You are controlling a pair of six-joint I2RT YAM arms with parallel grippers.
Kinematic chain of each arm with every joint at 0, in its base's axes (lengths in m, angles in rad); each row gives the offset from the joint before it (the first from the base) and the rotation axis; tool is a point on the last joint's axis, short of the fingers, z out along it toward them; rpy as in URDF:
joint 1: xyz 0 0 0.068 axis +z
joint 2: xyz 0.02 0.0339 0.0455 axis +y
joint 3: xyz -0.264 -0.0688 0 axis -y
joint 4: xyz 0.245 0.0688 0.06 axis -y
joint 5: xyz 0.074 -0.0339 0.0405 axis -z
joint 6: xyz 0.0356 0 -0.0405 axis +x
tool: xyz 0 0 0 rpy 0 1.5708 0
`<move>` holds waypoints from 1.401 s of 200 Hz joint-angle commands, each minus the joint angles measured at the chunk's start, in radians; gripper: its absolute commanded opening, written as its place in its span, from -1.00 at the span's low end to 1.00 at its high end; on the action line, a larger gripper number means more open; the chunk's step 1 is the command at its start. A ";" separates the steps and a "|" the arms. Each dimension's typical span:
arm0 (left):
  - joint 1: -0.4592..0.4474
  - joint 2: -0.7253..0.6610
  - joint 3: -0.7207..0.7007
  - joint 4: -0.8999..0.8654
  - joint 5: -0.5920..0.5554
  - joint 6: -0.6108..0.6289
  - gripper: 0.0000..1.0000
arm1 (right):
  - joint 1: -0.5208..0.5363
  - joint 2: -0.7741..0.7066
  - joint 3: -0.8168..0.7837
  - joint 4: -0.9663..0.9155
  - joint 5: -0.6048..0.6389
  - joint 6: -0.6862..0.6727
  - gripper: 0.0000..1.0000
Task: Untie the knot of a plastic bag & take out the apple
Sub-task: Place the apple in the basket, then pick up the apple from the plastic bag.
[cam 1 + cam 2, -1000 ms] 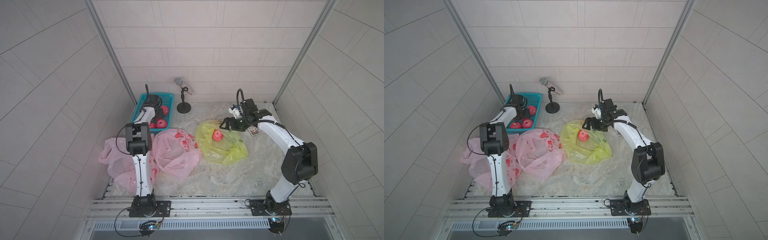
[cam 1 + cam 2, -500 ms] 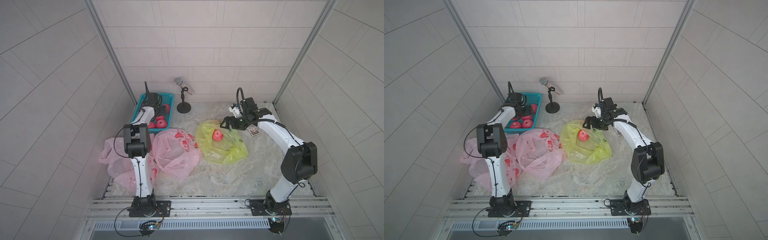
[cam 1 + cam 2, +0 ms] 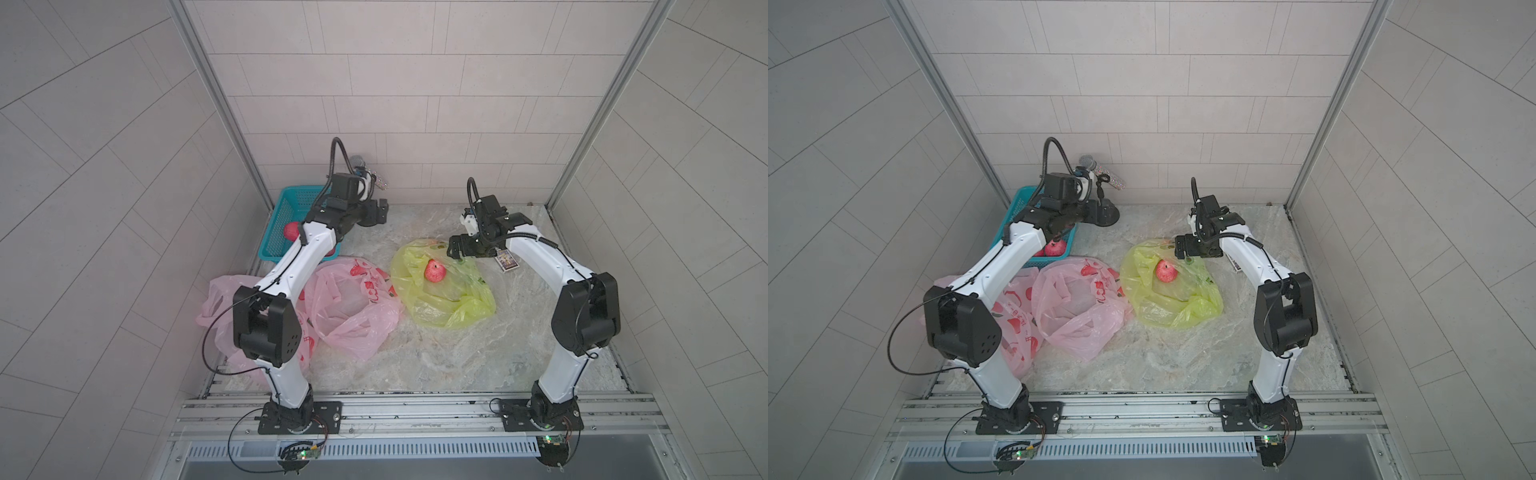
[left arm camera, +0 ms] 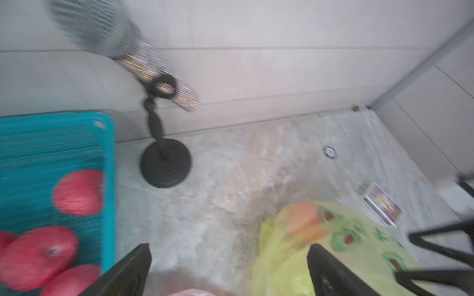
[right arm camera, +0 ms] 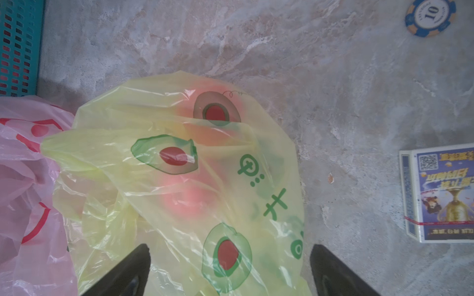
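Right pincer (image 3: 457, 251) hangs low over the crumpled translucent yellow plastic bag with green avocado prints (image 3: 449, 299), fingers spread wide, nothing pinched between them. In the right wrist view the same pincer (image 5: 229, 256) shows both dark fingers (image 5: 136, 269) apart, with yellow film (image 5: 179, 205) lying under and ahead of them. I cannot tell whether the tips touch the plastic.

And the prize: the round red apple (image 3: 434, 271) sits in the yellow bag, just ahead of the right pincer's tips and a little below them. It shows bright red in both top views (image 3: 1166, 271); from the wrist it is only a soft red glow (image 5: 189, 194) through the film, straight ahead between the fingers. No knot can be made out.

Off to one side of this pincer lie a blue and white card box (image 5: 441, 194) and, further ahead, a blue and orange poker chip (image 5: 430, 16), both on the grey marbled tabletop (image 3: 436, 357).

Over to the left pincer (image 3: 376, 212): raised above the tabletop, fingers wide apart and holding nothing, as the blurred left wrist view (image 4: 228, 256) shows. Ahead of it stands the glittery silver microphone on a black round-based stand (image 4: 166, 162). To its left is the teal perforated plastic basket (image 4: 51, 143) with red apples inside (image 4: 79, 192). To its right and lower is the yellow bag. Behind it, under its arm, sprawl the limp pink plastic bags with red prints (image 3: 353, 307).
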 commanded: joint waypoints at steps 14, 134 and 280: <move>-0.147 -0.063 -0.138 0.018 0.090 -0.004 0.94 | 0.000 0.048 -0.015 0.031 -0.014 0.028 0.49; -0.397 0.038 -0.238 0.038 0.225 -0.114 0.77 | -0.009 0.119 0.005 0.096 -0.016 0.106 0.14; -0.371 0.332 -0.079 0.138 -0.065 -0.084 0.90 | -0.054 0.147 0.005 0.152 -0.026 0.160 -0.08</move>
